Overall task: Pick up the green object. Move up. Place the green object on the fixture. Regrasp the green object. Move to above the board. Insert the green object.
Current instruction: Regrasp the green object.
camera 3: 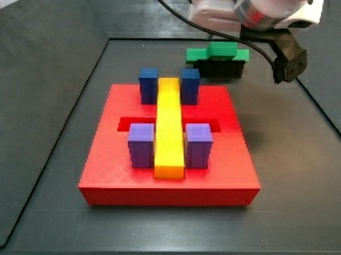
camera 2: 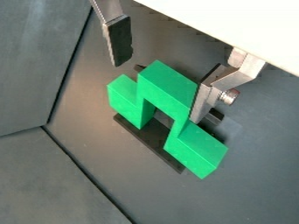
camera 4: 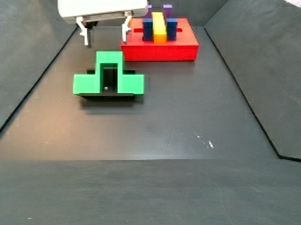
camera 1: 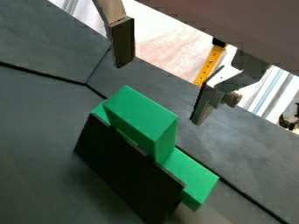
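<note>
One green object (camera 2: 163,114) matters here, and it sits on top of the fixture (camera 1: 122,171), its raised middle pointing up and its two lower arms hanging out past the dark holder on either side. In a side view it lies in the left centre of the frame (camera 4: 108,79), with the dark fixture (camera 4: 108,97) only a thin strip showing under it; in a side view from the board's end it sits near the top, right of centre (camera 3: 213,52), on the holder (camera 3: 220,70).

Both wrist views show the gripper (camera 2: 163,66) spread wide and empty, its fingers (camera 1: 122,42) standing apart from the block with bare floor between them. It hovers just beside and above the piece, not touching it. In a side view the gripper (camera 4: 104,33) hangs at the upper left, between the block and the board (camera 4: 165,48).

Judging by this, the placing on the fixture looks done and the regrasp is the step in hand. The next move calls for bringing the fingers down astride the raised middle, squared to its flat faces, then closing firmly before lifting.

Further out, the board (camera 3: 167,159) fills the middle of a side view, carrying blue and purple posts and the long yellow bar (camera 3: 168,125), well apart from the fixture.
</note>
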